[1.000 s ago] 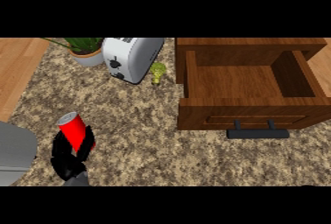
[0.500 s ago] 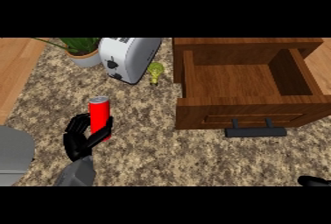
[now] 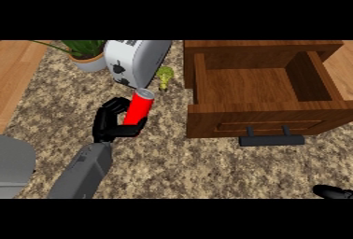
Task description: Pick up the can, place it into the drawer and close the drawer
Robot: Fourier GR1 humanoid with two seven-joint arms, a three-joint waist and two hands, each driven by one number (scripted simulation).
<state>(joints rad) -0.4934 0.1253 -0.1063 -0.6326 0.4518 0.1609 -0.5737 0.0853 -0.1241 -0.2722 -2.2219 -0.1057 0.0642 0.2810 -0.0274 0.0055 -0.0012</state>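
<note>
The left hand had its fingers curled around the red can, holding it tilted above the speckled worktop, just before the toaster and left of the open wooden drawer. Only a tip of the right hand showed at the lower right; I could not tell its fingers' state.

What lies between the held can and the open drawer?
Head view: only bare counter separates the can, in the left hand, from the drawer; a small green object stands farther back.

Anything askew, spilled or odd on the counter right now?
Nothing spilled or damaged. The red can tilts in the left hand, off the counter. The wooden drawer stands open and looks empty.
</note>
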